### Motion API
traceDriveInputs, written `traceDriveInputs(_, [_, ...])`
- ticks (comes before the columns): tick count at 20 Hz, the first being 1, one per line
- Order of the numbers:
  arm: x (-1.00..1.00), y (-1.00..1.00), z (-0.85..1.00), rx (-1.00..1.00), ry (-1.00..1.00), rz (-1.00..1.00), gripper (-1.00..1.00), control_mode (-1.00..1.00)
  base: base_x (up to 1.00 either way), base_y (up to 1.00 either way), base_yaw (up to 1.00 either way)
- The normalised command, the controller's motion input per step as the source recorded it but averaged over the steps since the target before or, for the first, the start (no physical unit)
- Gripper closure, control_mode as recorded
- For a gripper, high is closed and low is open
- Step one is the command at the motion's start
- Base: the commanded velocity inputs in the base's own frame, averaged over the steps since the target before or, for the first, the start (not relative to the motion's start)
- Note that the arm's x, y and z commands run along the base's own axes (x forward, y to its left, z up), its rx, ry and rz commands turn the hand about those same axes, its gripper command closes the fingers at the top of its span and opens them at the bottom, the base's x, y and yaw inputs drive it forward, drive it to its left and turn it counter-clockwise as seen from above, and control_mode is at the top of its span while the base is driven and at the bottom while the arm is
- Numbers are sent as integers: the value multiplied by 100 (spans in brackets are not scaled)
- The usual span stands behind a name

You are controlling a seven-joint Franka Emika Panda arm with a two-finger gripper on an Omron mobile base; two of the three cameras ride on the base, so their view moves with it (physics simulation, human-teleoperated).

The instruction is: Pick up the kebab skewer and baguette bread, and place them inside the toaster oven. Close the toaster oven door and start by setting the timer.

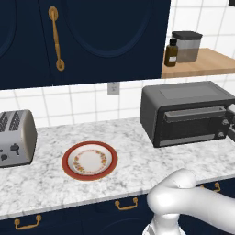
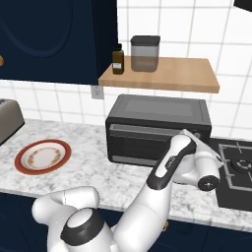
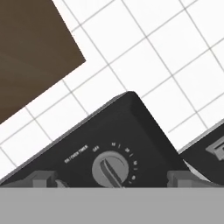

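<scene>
Toaster oven (image 1: 188, 112) sits on the marble table (image 1: 137, 151) against the tiled wall, door (image 1: 193, 125) shut and upright; interior not readable through the dark glass, so the skewer and the bread cannot be placed from these views. Red-rimmed plate (image 1: 90, 160) lies bare on the table, left of the oven and well apart from it; silver toaster (image 1: 16, 137) at the far left. Wooden shelf (image 2: 162, 74) above the oven carries a brown bottle (image 2: 117, 59) and a lidded jar (image 2: 144, 53) just beside each other. Arm reaches to the oven's right front edge in the right base view. In the hand view the fingers (image 3: 113, 180) stand spread wide, holding nothing; one tip (image 3: 43, 179) to each side of the timer knob (image 3: 110, 168), apart from it; knob pointer tilted, markings too small to read. Cooktop (image 2: 236, 172) lies right of the oven.
</scene>
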Motion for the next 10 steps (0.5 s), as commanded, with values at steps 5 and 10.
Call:
traceDriveInputs(5, [5, 22, -4, 0, -3, 0, -100, -100, 0, 0, 0])
traceDriveInputs(10, [5, -6, 1, 0, -1, 0, -100, -100, 0, 0, 0])
